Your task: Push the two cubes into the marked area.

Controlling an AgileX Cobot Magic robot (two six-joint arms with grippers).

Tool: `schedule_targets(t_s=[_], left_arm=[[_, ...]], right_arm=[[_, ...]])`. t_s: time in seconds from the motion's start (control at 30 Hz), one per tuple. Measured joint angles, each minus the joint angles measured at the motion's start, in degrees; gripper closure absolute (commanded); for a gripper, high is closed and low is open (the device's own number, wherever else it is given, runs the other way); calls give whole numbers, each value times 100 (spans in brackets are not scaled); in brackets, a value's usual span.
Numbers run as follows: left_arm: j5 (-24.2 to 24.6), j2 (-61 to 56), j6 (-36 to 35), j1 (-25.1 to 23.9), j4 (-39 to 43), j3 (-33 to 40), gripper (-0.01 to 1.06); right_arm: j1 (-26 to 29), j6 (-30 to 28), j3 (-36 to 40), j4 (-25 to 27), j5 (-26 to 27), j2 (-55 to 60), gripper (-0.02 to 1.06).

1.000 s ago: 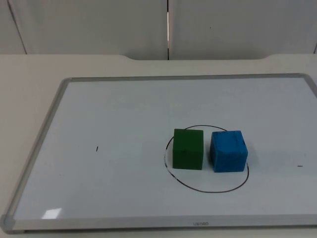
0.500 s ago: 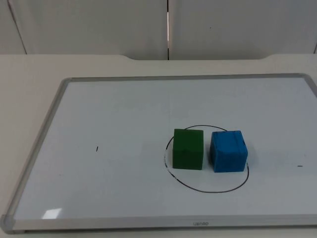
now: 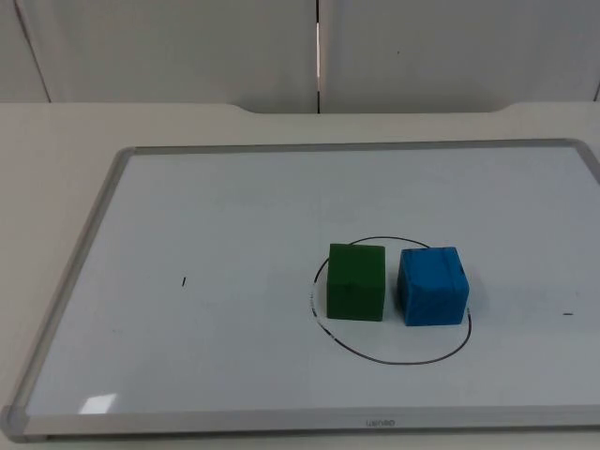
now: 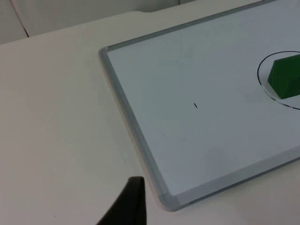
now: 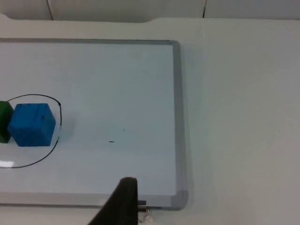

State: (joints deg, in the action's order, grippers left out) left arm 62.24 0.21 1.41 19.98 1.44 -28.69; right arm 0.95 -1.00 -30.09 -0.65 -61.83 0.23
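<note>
A green cube (image 3: 356, 281) and a blue cube (image 3: 432, 285) stand side by side, a narrow gap between them, inside a black hand-drawn circle (image 3: 394, 360) on the whiteboard (image 3: 206, 206). The blue cube's right edge reaches the circle's line. In the left wrist view the green cube (image 4: 286, 77) sits far off, and my left gripper (image 4: 131, 201) waits over the bare table beside the board's near left corner. In the right wrist view the blue cube (image 5: 32, 124) and a sliver of the green cube (image 5: 3, 121) lie well away from my right gripper (image 5: 123, 199), which waits at the board's front edge.
The whiteboard has a raised grey frame (image 3: 84, 253) all round. Two small pen marks (image 3: 184, 281) (image 3: 566, 314) lie on it. A metal clip (image 5: 143, 213) sits by the front frame near the right gripper. The grey partition wall (image 3: 319, 47) closes the back.
</note>
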Motion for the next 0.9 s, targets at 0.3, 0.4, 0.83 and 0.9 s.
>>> schedule_targets(t_s=[0.3, 0.4, 0.83, 0.9], left_arm=[[0, 0, 0, 0, 11, 0, 0], [0, 0, 0, -51, 11, 0, 0], [0, 0, 0, -1097, 11, 0, 0], [0, 0, 0, -1340, 11, 0, 0]], right_arm=[[16, 0, 0, 0, 0, 0, -1], [16, 0, 0, 0, 0, 0, -1], [16, 0, 0, 0, 0, 0, -1], [16, 0, 0, 0, 0, 0, -1]])
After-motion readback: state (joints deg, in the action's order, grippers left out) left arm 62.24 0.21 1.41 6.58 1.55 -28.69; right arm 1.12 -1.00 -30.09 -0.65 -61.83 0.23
